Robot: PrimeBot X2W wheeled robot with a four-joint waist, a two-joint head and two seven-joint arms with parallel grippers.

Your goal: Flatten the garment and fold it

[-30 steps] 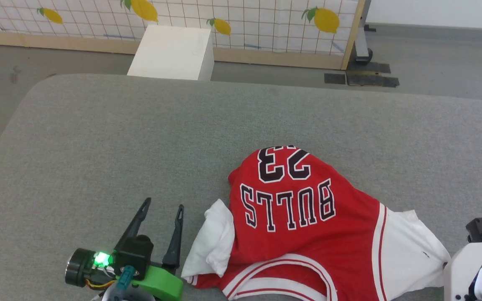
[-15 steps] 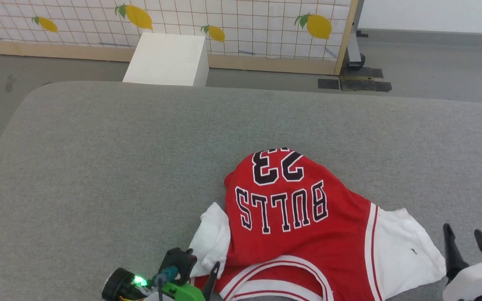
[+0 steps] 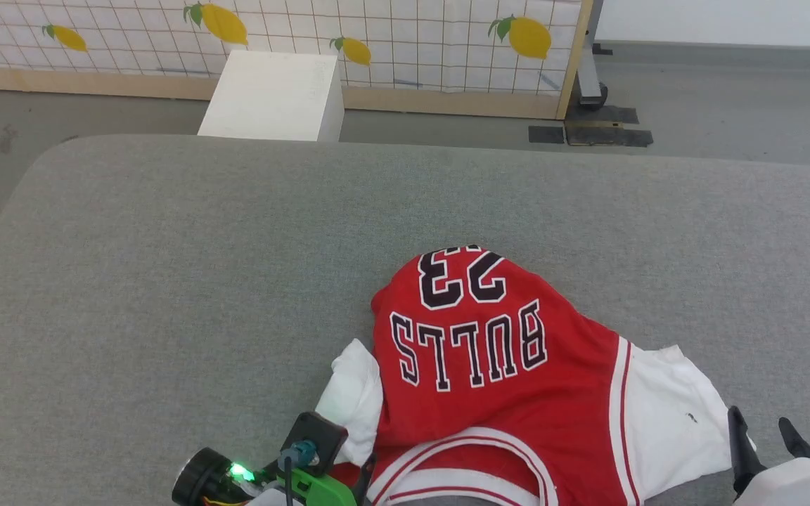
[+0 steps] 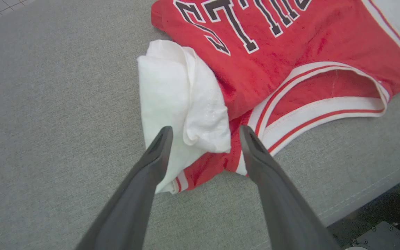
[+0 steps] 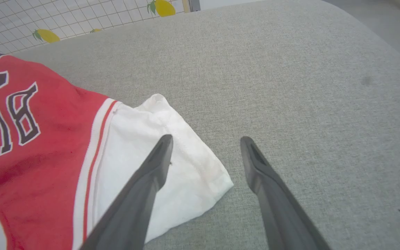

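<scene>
L gripper [image 4: 205, 133] wide over bunched sleeve [image 4: 182, 100], R gripper [image 5: 205, 142] wide too (flattening stage); next: pinch garment [image 3: 496, 393] sleeves, spread

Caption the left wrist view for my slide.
Open left gripper poised over the bunched white sleeve of the red garment on a grey surface.

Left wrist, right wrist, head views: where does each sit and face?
Left wrist: on left arm, along open left gripper at bunched white sleeve of the red soft-fabric shirt.
Right wrist: same, along open right gripper at the other, flat white sleeve.
Head: on head, down onto grey padded table; both grippers at bottom edge.
Shared: shirt, all three.
</scene>
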